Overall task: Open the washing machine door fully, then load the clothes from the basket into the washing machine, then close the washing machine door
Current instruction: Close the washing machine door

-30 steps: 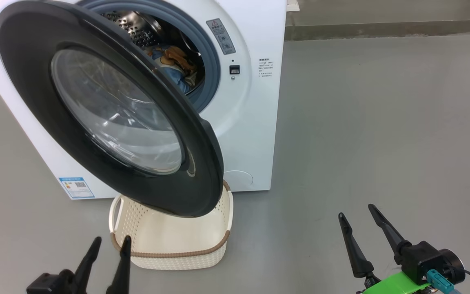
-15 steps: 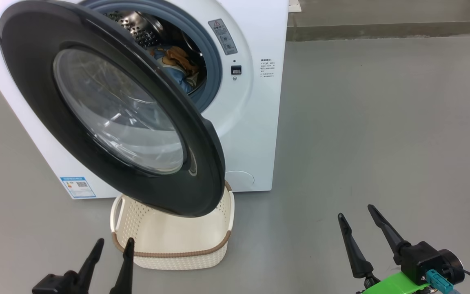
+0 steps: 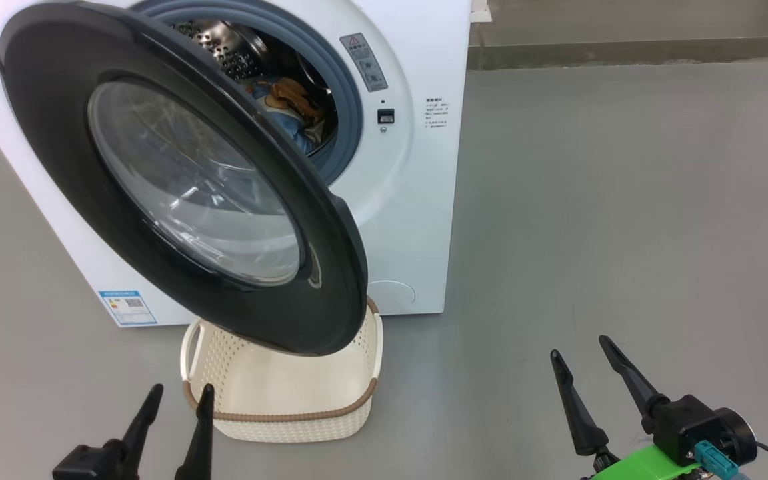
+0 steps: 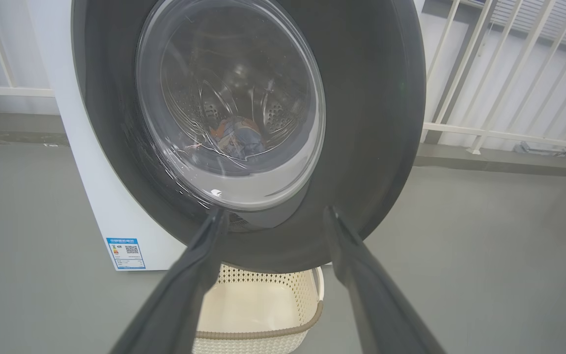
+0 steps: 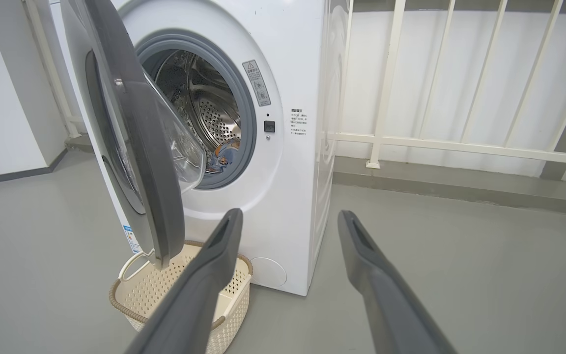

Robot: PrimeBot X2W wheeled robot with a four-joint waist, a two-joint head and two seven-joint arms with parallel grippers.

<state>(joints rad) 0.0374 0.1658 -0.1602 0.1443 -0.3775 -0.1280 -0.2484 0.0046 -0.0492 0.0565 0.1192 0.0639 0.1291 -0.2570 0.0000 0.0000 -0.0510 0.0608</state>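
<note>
white washing machine (image 3: 417,200), glossy black washing machine door (image 3: 57,153), cream perforated basket (image 3: 291,420)

The washing machine (image 3: 417,220), a white front-loader, fills the head view from 9 to 12 o'clock. Its door (image 3: 44,147), a glossy black rim around a bulging clear window, stands swung out partway, hinged toward 9 o'clock with its free edge toward 5 o'clock. Blue and orange clothes (image 3: 287,110) lie inside the steel drum (image 3: 224,50), ringed by the grey-blue seal (image 3: 351,113). The cream perforated basket (image 3: 291,417), brown-rimmed, sits upright at the door's 6 o'clock, just beside the machine's front, its back part under the door's lower edge
</note>
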